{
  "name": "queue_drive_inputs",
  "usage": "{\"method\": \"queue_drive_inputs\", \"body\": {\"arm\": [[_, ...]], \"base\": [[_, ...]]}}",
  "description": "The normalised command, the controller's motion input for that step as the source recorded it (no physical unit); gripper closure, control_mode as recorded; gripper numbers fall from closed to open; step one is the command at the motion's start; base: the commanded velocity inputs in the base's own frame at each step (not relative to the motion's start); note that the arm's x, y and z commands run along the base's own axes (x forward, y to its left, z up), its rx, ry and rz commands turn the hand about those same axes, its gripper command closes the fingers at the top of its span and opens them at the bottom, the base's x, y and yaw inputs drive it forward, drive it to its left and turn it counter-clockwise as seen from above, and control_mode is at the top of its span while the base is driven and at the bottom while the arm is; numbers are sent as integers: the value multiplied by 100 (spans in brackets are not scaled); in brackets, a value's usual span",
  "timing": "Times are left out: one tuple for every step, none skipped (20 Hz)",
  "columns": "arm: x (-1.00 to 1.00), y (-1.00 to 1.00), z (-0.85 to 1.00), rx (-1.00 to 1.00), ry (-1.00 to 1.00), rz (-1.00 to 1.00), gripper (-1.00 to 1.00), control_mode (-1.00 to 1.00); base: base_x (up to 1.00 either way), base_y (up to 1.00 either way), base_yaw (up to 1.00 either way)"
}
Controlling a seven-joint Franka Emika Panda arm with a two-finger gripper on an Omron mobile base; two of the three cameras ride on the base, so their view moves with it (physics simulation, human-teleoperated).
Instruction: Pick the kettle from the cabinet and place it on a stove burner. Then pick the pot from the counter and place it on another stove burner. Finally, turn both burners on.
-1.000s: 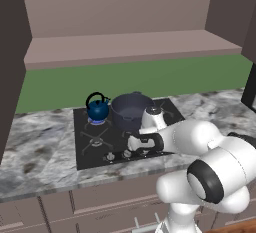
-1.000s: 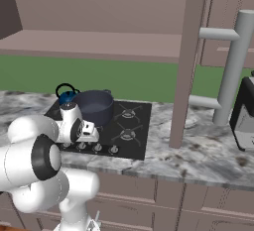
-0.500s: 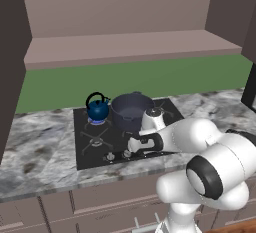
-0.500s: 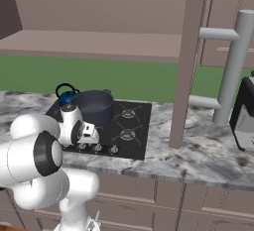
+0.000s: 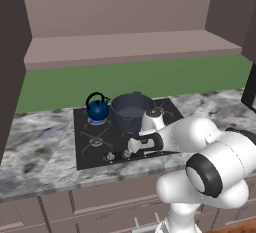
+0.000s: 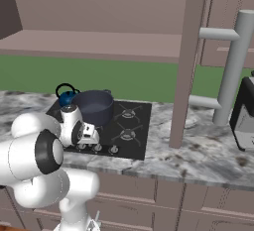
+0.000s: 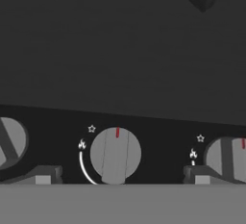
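The small blue kettle (image 5: 97, 108) (image 6: 66, 95) stands on the back left burner of the black cooktop (image 5: 92, 142) (image 6: 136, 148), with a blue glow under it. The wide dark pot (image 5: 131, 111) (image 6: 94, 107) sits on the burner beside it. My gripper (image 5: 131, 147) (image 6: 92, 136) (image 7: 120, 177) hangs low over the front knob row, open. In the hand view its fingertips (image 7: 43, 176) flank the middle knob (image 7: 115, 154), whose red mark points up. The left knob (image 7: 9, 141) looks turned. Above is the mauve cabinet (image 5: 130, 47), with the marble counter (image 5: 35, 142) around the cooktop.
A brown upright panel (image 6: 186, 61) meets the counter right of the cooktop. Beyond it stand a grey tubular handle (image 6: 230, 66) and a dark appliance (image 6: 245, 113). Drawer fronts (image 5: 100, 197) run below the counter edge. A third knob (image 7: 228, 158) sits to the right.
In the left base view my hand has stayed in nearly the same place over the knob row. The kettle and the pot have not moved.
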Motion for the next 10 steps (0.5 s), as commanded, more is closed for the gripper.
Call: {"method": "queue_drive_inputs", "body": {"arm": [[0,0,-6,0,0,0,-100,-100],[0,0,-7,0,0,0,-100,-100],[0,0,-7,0,0,0,-100,-100],[0,0,-7,0,0,0,-100,-100],[0,0,-6,0,0,0,-100,-100],[0,0,-6,0,0,0,-100,-100],[0,0,-6,0,0,0,-100,-100],[0,0,-6,0,0,1,-100,-100],[0,1,-7,0,0,1,-100,-100],[0,3,-8,0,0,1,-100,-100]], "base": [[0,0,0],[0,0,0],[0,0,0],[0,0,0],[0,0,0],[0,0,0],[0,0,0],[0,0,0],[0,0,0],[0,0,0]]}}
